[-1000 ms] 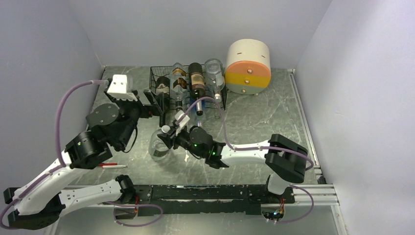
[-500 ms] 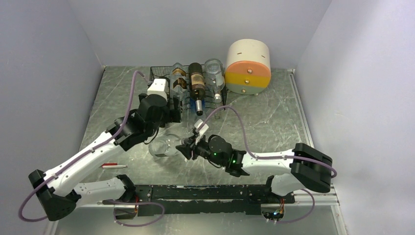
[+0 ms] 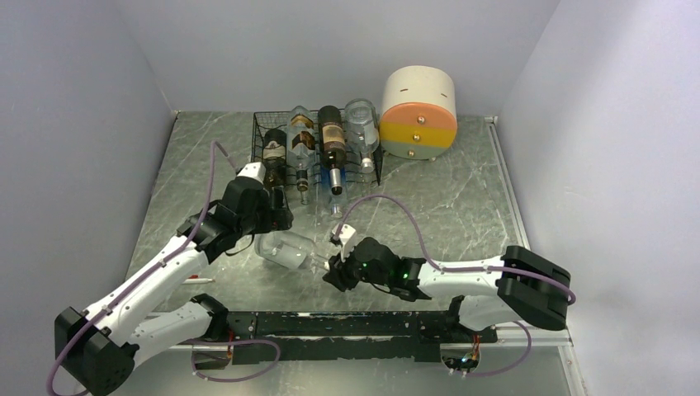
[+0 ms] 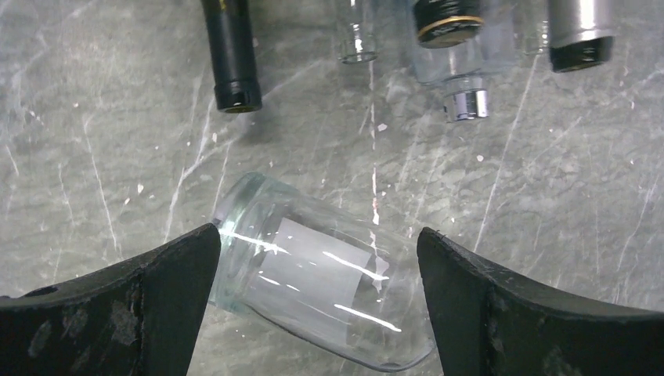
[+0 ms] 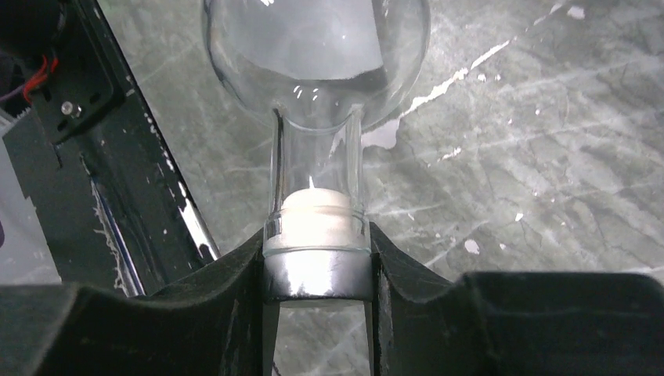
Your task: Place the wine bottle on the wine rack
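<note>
Half done at best: our right claw (image 5: 317,258) has the bottle (image 3: 283,249) clamped by the neck, left claw (image 4: 319,243) spread open around its body, but it's lying in front of the rack (image 3: 257,136), not in it yet.

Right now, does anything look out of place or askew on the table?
Yes: the clear wine bottle lies on its side, angled across the table in front of the wine rack rather than in a tier. The right tool is shut on its neck; the left tool hangs open over its body.
</note>
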You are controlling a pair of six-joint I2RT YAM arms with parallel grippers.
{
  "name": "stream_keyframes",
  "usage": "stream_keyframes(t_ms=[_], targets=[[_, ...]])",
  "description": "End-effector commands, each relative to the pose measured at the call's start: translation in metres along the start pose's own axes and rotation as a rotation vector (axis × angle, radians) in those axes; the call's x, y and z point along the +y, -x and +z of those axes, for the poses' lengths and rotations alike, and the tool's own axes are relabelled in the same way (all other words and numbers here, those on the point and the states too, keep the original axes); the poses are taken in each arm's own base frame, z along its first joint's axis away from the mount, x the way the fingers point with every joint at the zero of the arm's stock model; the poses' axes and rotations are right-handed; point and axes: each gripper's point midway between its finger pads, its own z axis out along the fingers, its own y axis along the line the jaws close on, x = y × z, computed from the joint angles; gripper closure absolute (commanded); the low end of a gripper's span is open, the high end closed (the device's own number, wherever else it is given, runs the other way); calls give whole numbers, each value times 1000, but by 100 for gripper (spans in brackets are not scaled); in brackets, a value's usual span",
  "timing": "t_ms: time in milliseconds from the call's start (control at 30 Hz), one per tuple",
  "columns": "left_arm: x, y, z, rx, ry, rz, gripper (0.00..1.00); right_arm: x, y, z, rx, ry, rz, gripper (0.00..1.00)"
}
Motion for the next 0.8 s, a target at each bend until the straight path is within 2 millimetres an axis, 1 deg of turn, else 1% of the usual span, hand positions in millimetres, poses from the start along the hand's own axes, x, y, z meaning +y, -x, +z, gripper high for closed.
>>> stream_keyframes(t_ms=[0, 100, 200, 233, 400, 500, 633, 767], targets=[[9, -10, 4, 34, 21, -98, 0, -2, 4, 0, 36, -2, -1, 100], [24, -17, 11, 47, 90, -131, 0, -8, -3, 3, 70, -18, 6, 100], [23, -19, 20, 58, 56, -148, 0, -9, -9, 5, 101, -8, -9, 100], [21, -19, 24, 63, 43, -153, 0, -10, -10, 6, 107, -11, -19, 97], [26, -30, 36, 115, 61, -152, 0, -20, -18, 10, 179, -59, -60, 92], [23, -34, 40, 133, 36, -137, 0, -23, -20, 11, 191, -71, -60, 84], [23, -41, 41, 156, 24, -136, 0, -25, -18, 13, 199, -92, -48, 67], [24, -45, 41, 160, 24, -150, 1, -23, -11, 16, 193, -90, -46, 56]])
